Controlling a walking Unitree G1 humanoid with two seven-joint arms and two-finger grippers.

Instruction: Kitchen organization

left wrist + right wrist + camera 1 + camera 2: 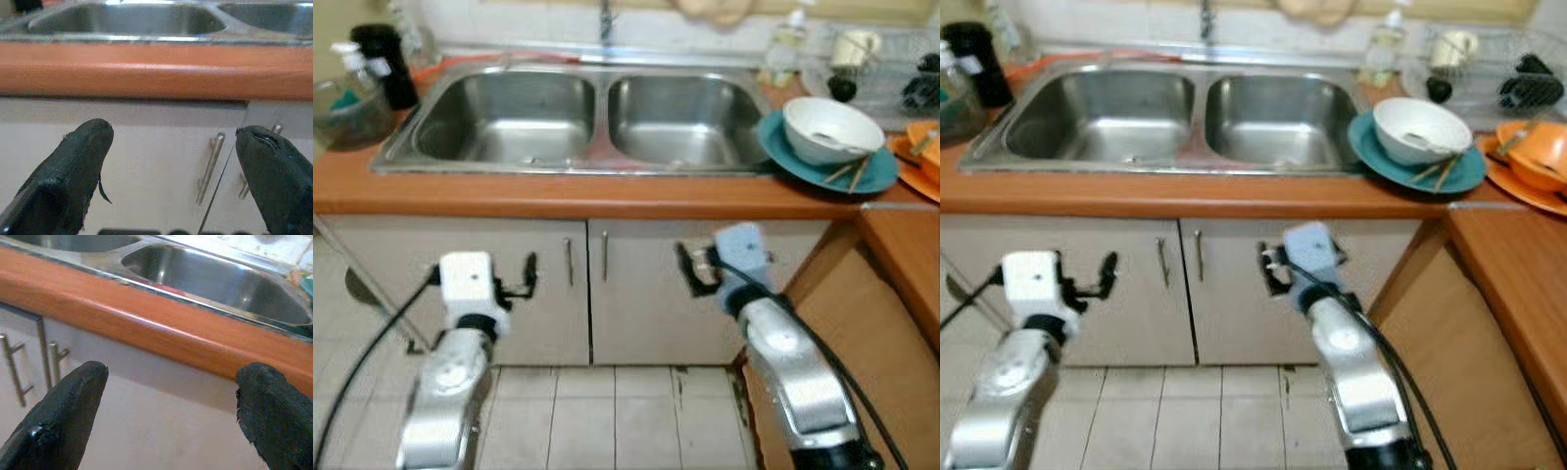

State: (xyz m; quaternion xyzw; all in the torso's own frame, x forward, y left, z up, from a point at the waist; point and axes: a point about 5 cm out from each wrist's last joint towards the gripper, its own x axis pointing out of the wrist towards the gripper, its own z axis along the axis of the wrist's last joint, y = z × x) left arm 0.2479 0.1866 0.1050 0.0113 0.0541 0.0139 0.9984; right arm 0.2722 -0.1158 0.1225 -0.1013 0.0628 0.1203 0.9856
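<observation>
A double steel sink (pixel 602 122) is set in an orange-brown counter (pixel 607 194). To its right a white bowl (pixel 830 129) holding a spoon rests on a teal plate (pixel 790 157), with chopsticks (pixel 853 173) on the plate's near rim. Both grippers hang below the counter edge, in front of the beige cabinet doors (pixel 538 294). My left gripper (pixel 173 147) is open, its fingers (pixel 530 264) left of the two door handles (pixel 570 261). Level with it under the right basin, my right gripper (pixel 171 382) is open too, fingers (pixel 685 262) empty.
Orange dishes (pixel 922 155) and a wire dish rack (pixel 891 73) stand at the far right, a soap bottle (pixel 786 44) behind the sink. A black bottle (pixel 384 64) and glass bowl (pixel 347 117) sit at the left. A side counter (pixel 906 264) runs toward me on the right.
</observation>
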